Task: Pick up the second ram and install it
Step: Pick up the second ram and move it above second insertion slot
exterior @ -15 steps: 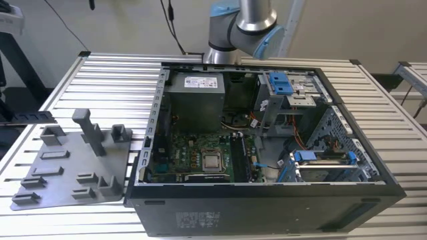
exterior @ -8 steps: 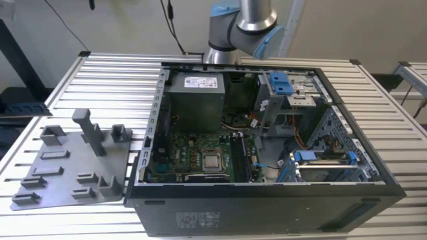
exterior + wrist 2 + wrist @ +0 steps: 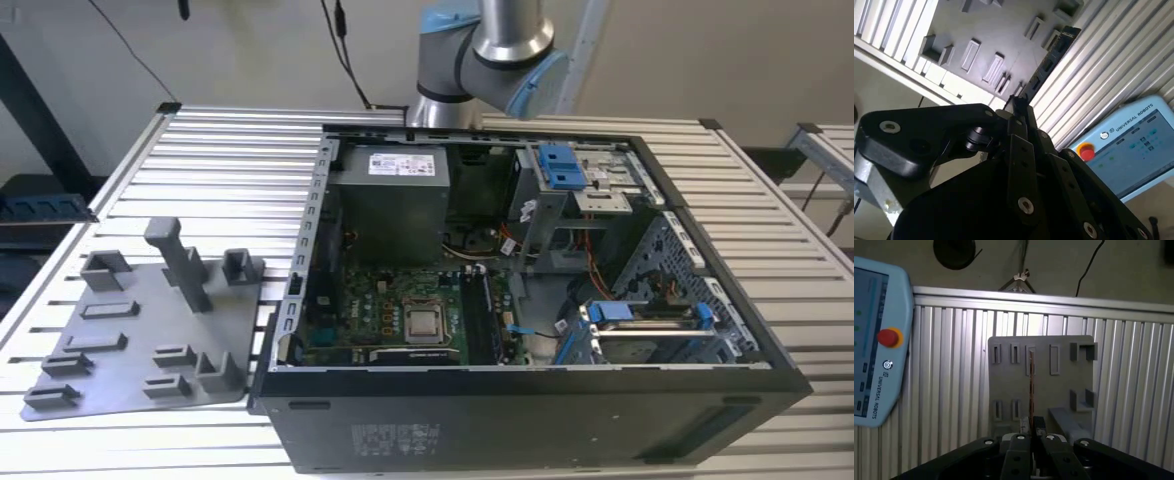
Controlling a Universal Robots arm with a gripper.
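Observation:
In both wrist views my gripper [image 3: 1032,429] is shut on the second ram [image 3: 1031,382], a thin dark stick seen edge-on and sticking straight out from the black fingers. The second wrist view shows its row of black chips [image 3: 1051,55] running away from the gripper [image 3: 1018,103]. The ram hangs above the grey fixture plate [image 3: 1054,390], clear of its pockets. In the exterior view the open computer case [image 3: 534,410] lies on the table, with the green board [image 3: 387,310] and its long black slots [image 3: 481,320] inside. The arm [image 3: 481,50] rises behind the case.
The grey fixture plate [image 3: 134,350] with upright posts lies on the slatted aluminium table [image 3: 227,170], at the exterior view's left of the case. A pale blue teach pendant [image 3: 874,340] with a red button rests on the table near the plate. Blue drive brackets [image 3: 647,315] sit inside the case.

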